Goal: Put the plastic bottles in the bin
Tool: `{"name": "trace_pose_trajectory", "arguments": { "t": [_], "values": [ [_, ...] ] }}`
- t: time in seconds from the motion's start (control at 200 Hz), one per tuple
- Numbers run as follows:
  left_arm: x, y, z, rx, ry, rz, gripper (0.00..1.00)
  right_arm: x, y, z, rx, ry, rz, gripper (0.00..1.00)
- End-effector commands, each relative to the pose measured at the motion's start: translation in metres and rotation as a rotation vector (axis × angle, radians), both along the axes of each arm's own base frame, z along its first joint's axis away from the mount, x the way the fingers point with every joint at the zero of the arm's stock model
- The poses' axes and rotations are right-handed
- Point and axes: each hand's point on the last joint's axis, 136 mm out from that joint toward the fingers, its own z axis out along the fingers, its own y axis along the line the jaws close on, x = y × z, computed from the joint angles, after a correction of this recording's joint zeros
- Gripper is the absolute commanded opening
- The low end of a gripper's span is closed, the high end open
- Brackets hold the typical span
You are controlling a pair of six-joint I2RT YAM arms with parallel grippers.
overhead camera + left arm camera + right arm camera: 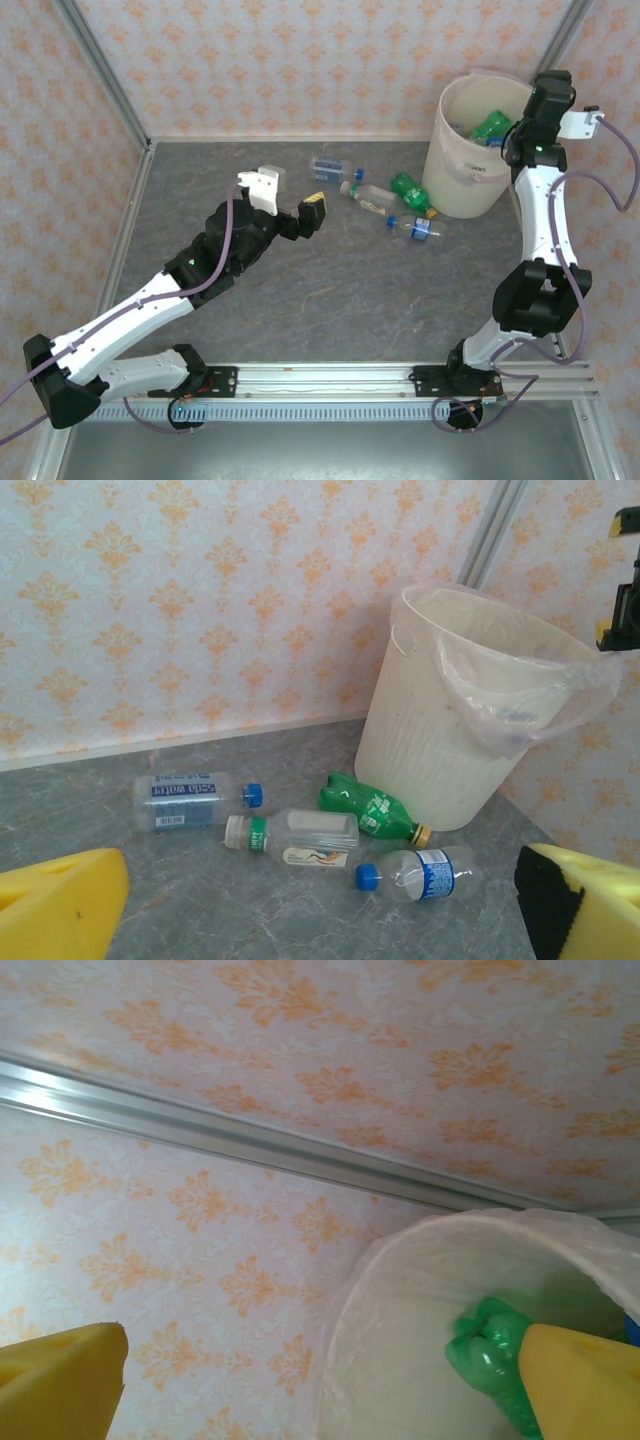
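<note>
**Four bottles on the counter, one green bottle in the bin**

The bin (462,185) stands at the far right of the grey counter (330,300), with a green bottle (490,127) inside. The right claw (515,138) hangs over its right rim, and its jaws cannot be made out. Just left of the bin lie a blue-labelled bottle (328,166), a clear bottle (370,198), a second green bottle (412,193) and a blue-capped bottle (418,229). The left claw (295,197) hovers left of them, jaws wide apart and empty.

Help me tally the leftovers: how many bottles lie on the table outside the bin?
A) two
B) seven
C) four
C: four lie on the table beside the bin: a blue-labelled clear bottle, a green-banded clear bottle, a green bottle and a small blue-capped bottle.
</note>
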Motion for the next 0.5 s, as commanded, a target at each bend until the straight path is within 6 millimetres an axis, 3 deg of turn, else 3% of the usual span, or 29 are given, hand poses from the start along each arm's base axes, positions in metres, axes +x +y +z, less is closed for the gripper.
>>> {"name": "trace_pose_trajectory", "arguments": {
  "t": [0.0,0.265,0.496],
  "values": [
    [0.005,0.0,-0.008,0.025,0.015,0.013,0.99,-0.007,0.002,0.015,-0.057,0.031,0.028,1.0],
    [0.018,-0.013,-0.019,0.046,0.05,0.005,0.99,-0.026,0.016,0.034,-0.176,0.088,0.112,1.0],
    [0.037,-0.022,-0.039,0.054,0.11,0.028,0.99,-0.05,0.045,0.041,-0.281,0.152,0.256,1.0]
  ]
}}
